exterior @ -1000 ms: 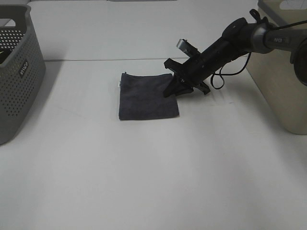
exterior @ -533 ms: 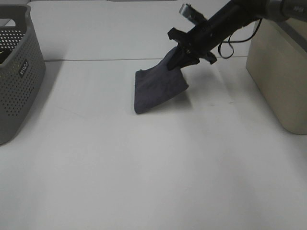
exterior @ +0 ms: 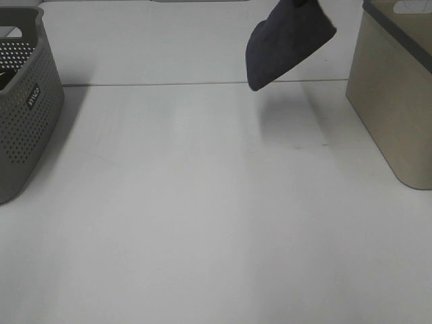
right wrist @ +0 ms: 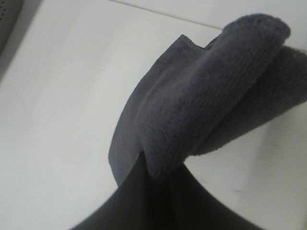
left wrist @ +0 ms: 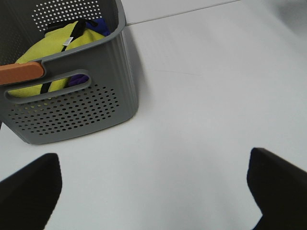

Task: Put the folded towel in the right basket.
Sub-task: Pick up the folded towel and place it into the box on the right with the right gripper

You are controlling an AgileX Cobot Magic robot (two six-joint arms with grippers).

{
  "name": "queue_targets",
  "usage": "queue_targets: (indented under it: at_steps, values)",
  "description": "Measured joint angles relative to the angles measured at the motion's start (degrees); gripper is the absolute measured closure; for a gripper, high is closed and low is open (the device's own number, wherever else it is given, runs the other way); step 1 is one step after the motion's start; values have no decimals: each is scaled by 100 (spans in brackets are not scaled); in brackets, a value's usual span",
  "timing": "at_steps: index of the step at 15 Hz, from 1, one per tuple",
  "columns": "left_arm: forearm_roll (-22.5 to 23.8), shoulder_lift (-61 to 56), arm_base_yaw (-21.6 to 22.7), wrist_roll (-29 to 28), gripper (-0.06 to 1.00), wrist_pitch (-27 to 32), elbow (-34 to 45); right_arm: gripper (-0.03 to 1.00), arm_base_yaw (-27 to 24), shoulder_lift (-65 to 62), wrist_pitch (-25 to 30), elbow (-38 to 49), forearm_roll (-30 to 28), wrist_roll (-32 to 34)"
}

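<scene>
The folded dark grey towel hangs in the air at the top of the exterior view, just left of the beige right basket. The arm holding it is above the frame edge there. In the right wrist view my right gripper is shut on the towel, which droops from the dark fingers above the white table. My left gripper is open and empty, its two dark fingertips high over the table beside the grey basket. It is not in the exterior view.
The grey perforated left basket stands at the table's left edge and holds yellow and blue cloth. The white table spans between the two baskets. A seam line runs across the table's back.
My right gripper has lifted the towel off the middle of the table, up and to the right towards the beige basket. The arm has left the exterior view.
</scene>
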Motion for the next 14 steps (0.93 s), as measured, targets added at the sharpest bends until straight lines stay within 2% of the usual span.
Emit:
queue_targets:
  at_steps: [1, 3, 7, 9, 12, 14]
  values:
    - [0, 0, 0, 0, -4, 0, 0, 93, 0, -269, 52, 0, -567, 183]
    - [0, 0, 0, 0, -4, 0, 0, 93, -178, -579, 63, 0, -911, 275]
    - [0, 0, 0, 0, -4, 0, 0, 93, -1346, -814, 63, 0, -900, 338]
    - [0, 0, 0, 0, -4, 0, 0, 93, -2097, -814, 63, 0, -659, 372]
    - [0, 0, 0, 0, -4, 0, 0, 93, -2727, -796, 63, 0, -166, 401]
    - [0, 0, 0, 0, -4, 0, 0, 93, -2853, -630, 63, 0, -86, 401]
